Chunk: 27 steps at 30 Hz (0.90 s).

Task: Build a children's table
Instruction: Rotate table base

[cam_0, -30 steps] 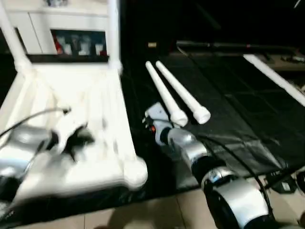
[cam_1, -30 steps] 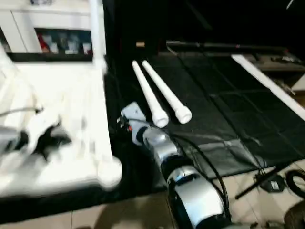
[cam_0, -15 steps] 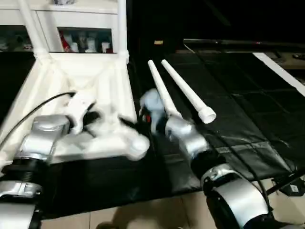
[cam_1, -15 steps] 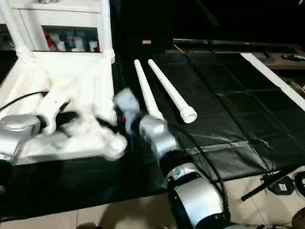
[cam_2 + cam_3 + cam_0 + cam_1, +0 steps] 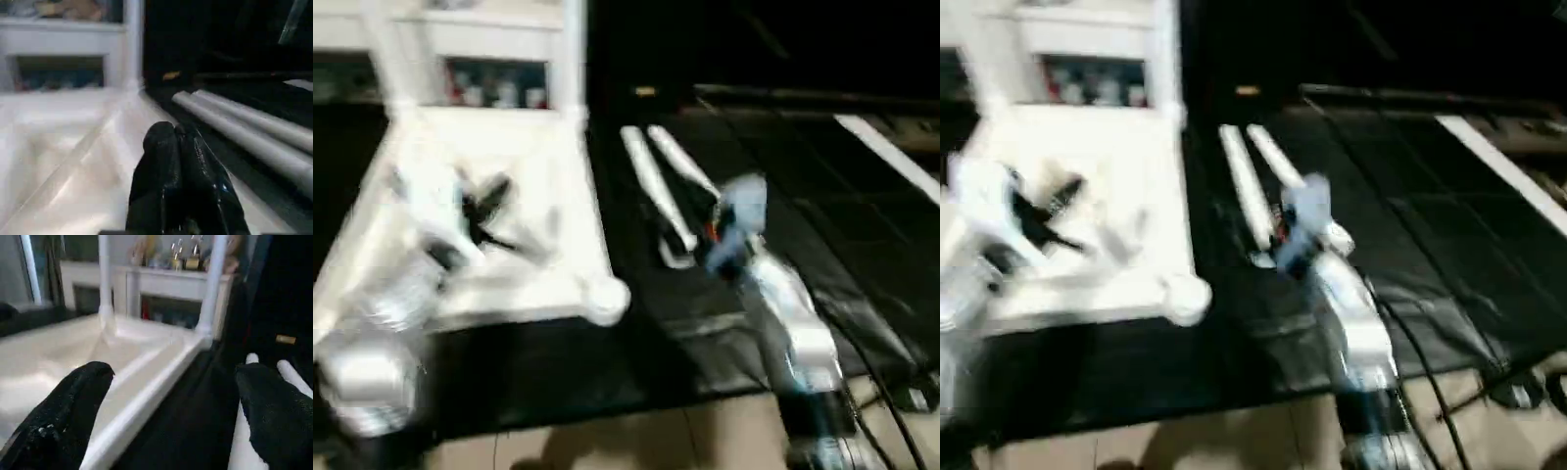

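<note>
The children's table top (image 5: 519, 166) lies upside down on a black mat (image 5: 803, 225). It is white, smooth plastic, shaped like a shallow tray with raised edges and a round socket (image 5: 605, 301) at its near corner. Two white legs already stand up from its far corners: one (image 5: 576, 54) on the corner next to the mat's open part, the other (image 5: 386, 59) on the other far corner. They are long and round.

Two loose legs (image 5: 656, 191) lie side by side on the mat, just beside the table top. They are white, round and get thinner toward the far end.

Beyond the table top stands a white cabinet (image 5: 161, 284) with a glass-fronted shelf. Small colourful things (image 5: 494, 93) sit inside it, too blurred to name. More small things (image 5: 188, 257) stand on top of it.

The left gripper (image 5: 178, 142) is over the table top's inside, and its black jaws are pressed tight together with nothing between them. The right gripper (image 5: 176, 401) is over the mat between the table top's edge and the loose legs. Its two thick, black, rough-looking jaws are spread wide apart and hold nothing.

The mat looks shiny and a bit wrinkled, and pale floor tiles (image 5: 636, 441) lie at its near edge
</note>
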### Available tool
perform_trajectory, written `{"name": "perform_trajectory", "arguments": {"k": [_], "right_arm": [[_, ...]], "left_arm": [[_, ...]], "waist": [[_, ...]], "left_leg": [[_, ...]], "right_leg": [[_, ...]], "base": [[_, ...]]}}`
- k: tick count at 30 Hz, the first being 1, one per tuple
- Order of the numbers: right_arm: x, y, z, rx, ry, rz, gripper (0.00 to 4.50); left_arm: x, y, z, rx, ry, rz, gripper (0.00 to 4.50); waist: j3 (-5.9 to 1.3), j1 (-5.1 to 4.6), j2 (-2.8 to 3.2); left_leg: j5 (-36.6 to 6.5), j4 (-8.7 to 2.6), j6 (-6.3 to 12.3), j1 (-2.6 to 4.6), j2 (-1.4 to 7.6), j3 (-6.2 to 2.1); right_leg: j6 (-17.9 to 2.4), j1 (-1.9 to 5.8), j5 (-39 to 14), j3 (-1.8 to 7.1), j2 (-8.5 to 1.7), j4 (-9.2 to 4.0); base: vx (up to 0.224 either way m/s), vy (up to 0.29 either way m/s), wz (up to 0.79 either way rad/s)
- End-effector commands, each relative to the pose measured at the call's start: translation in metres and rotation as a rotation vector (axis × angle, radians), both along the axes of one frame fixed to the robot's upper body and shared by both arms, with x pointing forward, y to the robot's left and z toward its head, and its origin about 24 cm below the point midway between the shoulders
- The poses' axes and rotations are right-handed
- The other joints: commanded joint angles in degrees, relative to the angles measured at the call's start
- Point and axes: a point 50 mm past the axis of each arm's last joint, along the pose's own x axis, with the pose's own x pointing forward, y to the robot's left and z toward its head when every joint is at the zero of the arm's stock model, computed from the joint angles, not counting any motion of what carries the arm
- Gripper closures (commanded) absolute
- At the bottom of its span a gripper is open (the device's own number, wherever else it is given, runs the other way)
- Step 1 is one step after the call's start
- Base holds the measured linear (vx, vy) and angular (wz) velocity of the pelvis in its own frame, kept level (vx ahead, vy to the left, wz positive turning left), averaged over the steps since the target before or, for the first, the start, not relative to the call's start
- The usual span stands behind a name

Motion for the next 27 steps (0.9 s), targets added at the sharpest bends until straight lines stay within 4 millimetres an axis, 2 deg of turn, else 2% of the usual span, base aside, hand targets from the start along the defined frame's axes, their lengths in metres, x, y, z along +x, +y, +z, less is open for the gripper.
{"name": "perform_trajectory", "arguments": {"k": [1, 2, 3, 4, 5, 6, 7, 8, 9, 10, 11, 12, 13, 14, 15, 16, 17, 18, 20, 21, 22, 23, 24, 25, 27], "right_arm": [[-0.003, -0.005, 0.006, -0.014, -0.034, -0.045, 0.00], [-0.004, -0.005, 0.006, -0.013, -0.030, -0.048, 0.00], [-0.005, -0.006, 0.006, -0.010, -0.022, -0.053, 0.00], [-0.007, -0.010, 0.004, -0.008, 0.013, -0.065, 0.00], [-0.008, -0.019, 0.000, -0.002, 0.059, -0.127, 0.00], [-0.008, -0.019, 0.000, -0.002, 0.059, -0.127, 0.00], [-0.007, -0.023, -0.001, -0.011, 0.065, -0.148, 0.00], [-0.008, -0.026, -0.002, -0.019, 0.071, -0.171, 0.00], [-0.009, -0.027, -0.003, -0.026, 0.074, -0.183, 0.00], [-0.010, -0.028, -0.003, -0.029, 0.070, -0.180, 0.00], [-0.011, -0.028, -0.003, -0.031, 0.065, -0.176, 0.00], [-0.011, -0.030, -0.003, -0.024, 0.064, -0.193, 0.00], [-0.011, -0.032, -0.005, -0.027, 0.087, -0.218, 0.00], [-0.011, -0.032, -0.006, -0.029, 0.093, -0.223, 0.00], [-0.012, -0.033, -0.007, -0.034, 0.101, -0.233, 0.00], [-0.012, -0.033, -0.007, -0.036, 0.101, -0.237, 0.00], [-0.012, -0.036, -0.007, -0.015, 0.076, -0.287, 0.00], [-0.012, -0.038, -0.007, -0.006, 0.077, -0.330, 0.00], [-0.012, -0.040, -0.007, -0.001, 0.085, -0.359, 0.00], [-0.013, -0.039, -0.006, 0.014, 0.101, -0.365, 0.00], [-0.012, -0.039, -0.006, 0.013, 0.125, -0.378, 0.00], [-0.011, -0.039, -0.006, 0.002, 0.137, -0.404, 0.00], [-0.011, -0.039, -0.006, 0.002, 0.137, -0.404, 0.00], [-0.009, -0.038, -0.003, 0.034, 0.148, -0.424, 0.00], [-0.007, -0.039, -0.001, 0.017, 0.141, -0.446, 0.00]], "left_arm": [[-0.002, -0.009, 0.002, 0.010, -0.038, 0.053, 4.42], [-0.002, -0.010, 0.002, 0.009, -0.036, 0.057, 4.42], [-0.002, -0.012, 0.001, 0.007, -0.031, 0.063, 4.42], [-0.003, -0.011, 0.001, -0.014, -0.013, 0.080, 4.42], [-0.004, -0.011, -0.001, -0.009, 0.012, 0.090, 4.42], [-0.004, -0.011, -0.001, -0.009, 0.012, 0.090, 4.42], [-0.004, -0.010, -0.001, -0.001, 0.011, 0.094, 4.42], [-0.006, -0.010, -0.002, 0.000, 0.022, 0.103, 4.42], [-0.007, -0.009, -0.003, -0.003, 0.030, 0.111, 4.42], [-0.009, -0.009, -0.004, 0.001, 0.039, 0.113, 4.42], [-0.010, -0.008, -0.006, 0.005, 0.048, 0.114, 4.42], [-0.010, -0.008, -0.006, 0.012, 0.048, 0.114, 4.42], [-0.011, -0.008, -0.006, 0.039, 0.032, 0.105, 4.42], [-0.011, -0.008, -0.005, 0.044, 0.028, 0.103, 4.42], [-0.012, -0.009, -0.005, 0.060, 0.021, 0.095, 4.42], [-0.011, -0.009, -0.005, 0.066, 0.021, 0.091, 4.42], [-0.011, -0.014, -0.003, 0.103, 0.013, 0.055, 4.42], [-0.010, -0.016, -0.004, 0.118, 0.022, 0.047, 4.42], [-0.010, -0.017, -0.005, 0.126, 0.032, 0.046, 4.42], [-0.010, -0.017, -0.006, 0.117, 0.035, 0.048, 4.42], [-0.010, -0.016, -0.009, 0.116, 0.044, 0.060, 4.42], [-0.010, -0.016, -0.011, 0.106, 0.052, 0.064, 4.42], [-0.010, -0.016, -0.011, 0.106, 0.052, 0.064, 4.42], [-0.009, -0.016, -0.012, 0.094, 0.053, 0.063, 4.42], [-0.008, -0.018, -0.011, 0.081, 0.054, 0.059, 4.42]], "waist": [[-3.64, -1.67, 2.55], [-3.43, -2.37, 3.15], [-3.17, -2.43, 3.07], [-2.92, -2.04, 3.02], [-2.32, -1.51, 1.95], [-2.20, -0.52, 0.59], [-0.29, 1.25, -0.85], [-1.89, 0.00, -2.32], [-2.91, 1.33, -2.25], [-3.18, 1.91, -2.46], [-3.45, 2.96, -2.41], [-3.21, 3.29, -2.12], [-3.73, 2.24, -0.79], [-3.80, 1.67, 0.26], [-4.08, 0.44, 0.93], [-3.81, 0.74, 0.75], [-3.70, 1.03, 0.65], [-3.27, 1.33, 0.30], [-2.99, 1.43, 0.06], [-2.75, 1.45, 0.76], [-2.51, 1.19, 0.53], [-2.35, 0.80, 0.87], [-2.35, 0.80, 0.87], [-2.53, 0.42, 0.69], [-2.73, 0.38, 0.37]], "left_leg": [[-23.69, -8.11, 6.30, 1.51, 4.74, -6.69], [-25.04, -8.63, 9.50, 3.04, 5.31, -9.68], [-25.41, -9.06, 10.46, 3.01, 5.12, -10.57], [-26.95, -9.58, 10.34, 2.52, 4.57, -11.08], [-26.20, -8.75, 8.54, -0.52, -0.40, -8.79], [-24.26, -5.66, 5.44, -2.24, -3.50, -6.49], [-9.42, 10.72, 1.69, 2.87, -4.76, -0.38], [-10.51, 11.43, 1.30, -3.00, -3.87, 0.55], [-11.60, 9.86, 1.69, -3.61, -3.34, 0.65], [-12.75, 9.32, 3.53, -3.75, -2.44, 0.42], [-13.75, 6.48, 4.80, 0.09, -1.82, 0.80], [-11.05, 4.55, 5.62, 0.38, -1.42, 0.54], [1.72, -1.56, 8.59, 3.68, 1.00, 1.02], [5.35, -2.60, 10.09, 6.09, 3.86, -0.50], [11.79, -1.88, 12.33, 7.71, 6.53, -1.01], [8.09, -1.74, 11.47, 6.44, 5.33, 0.54], [6.17, -1.75, 10.51, 6.02, 4.28, 1.29], [-2.65, -2.72, 6.66, 4.50, 2.97, 2.63], [-8.30, -3.20, 4.15, 4.34, 2.85, 2.84], [-12.20, -3.57, 2.38, 4.66, 2.82, 2.87], [-14.02, -3.77, 1.82, 4.73, 2.84, 2.94], [-17.11, -3.98, 0.85, 4.69, 2.64, 2.61], [-17.11, -3.98, 0.85, 4.69, 2.64, 2.61], [-16.55, -3.90, 1.06, 4.51, 2.25, 2.64], [-13.97, -3.85, 1.80, 4.20, 2.06, 2.73]], "right_leg": [[-10.15, 2.46, -11.05, 2.38, -0.63, 0.53], [-13.76, 0.59, -11.90, 2.99, 0.58, 3.30], [-14.93, 0.24, -13.09, 3.62, 0.93, 4.12], [-15.73, 0.16, -14.23, 4.27, 1.09, 4.85], [-15.39, 1.67, -14.52, 6.77, -0.51, 2.19], [-13.96, 1.78, -18.63, 8.83, -3.90, -1.90], [-2.58, -3.42, -53.08, 6.44, -14.24, -13.69], [9.81, 2.83, -53.26, 6.29, -13.37, -9.06], [12.35, 5.16, -45.30, 7.53, -13.54, -7.20], [13.65, 5.55, -37.39, 8.46, -15.41, -6.39], [5.34, 4.46, -30.52, 13.47, -14.09, -6.25], [-0.34, 5.69, -25.09, 13.00, -12.82, -6.17], [-8.15, 3.26, -4.83, 8.68, -5.65, -2.86], [-7.93, 1.59, -1.56, 7.25, -3.72, -1.19], [-7.14, -0.91, 2.26, 7.43, -4.12, -0.14], [-8.05, 0.21, 2.94, 8.30, -5.55, -1.28], [-8.86, 0.71, 3.14, 8.69, -6.03, -1.55], [-8.80, 2.43, -3.19, 9.11, -6.53, -2.62], [-7.02, 2.75, -10.16, 8.98, -6.51, -3.49], [-5.23, 2.37, -16.04, 8.87, -6.38, -4.15], [-4.44, 2.18, -18.51, 8.79, -6.16, -4.66], [-2.15, 2.27, -23.12, 8.63, -6.16, -5.22], [-2.15, 2.27, -23.12, 8.63, -6.16, -5.22], [-0.31, 2.34, -24.68, 8.54, -6.17, -5.69], [0.73, 2.34, -23.55, 8.45, -6.01, -5.73]], "base": [[0.029, -0.081, 0.51], [0.029, -0.081, 0.51], [0.033, -0.125, 0.65], [-0.005, -0.168, 0.68], [-0.005, -0.168, 0.68], [-0.039, -0.160, 0.72], [-0.105, -0.127, 0.49], [-0.105, -0.127, 0.49], [-0.025, -0.094, 0.29], [0.034, -0.070, 0.46], [0.034, -0.070, 0.46], [-0.027, -0.063, 0.47], [-0.017, -0.040, 0.30], [-0.017, -0.040, 0.30], [-0.007, -0.004, 0.23], [0.000, 0.000, 0.00], [0.000, 0.000, 0.00], [0.000, 0.000, 0.00], [-0.064, 0.003, 0.01], [-0.062, 0.001, 0.02], [0.000, 0.000, 0.00], [0.000, 0.000, 0.00], [0.000, 0.000, 0.00], [0.000, 0.000, 0.00], [0.000, 0.000, 0.00]]}}
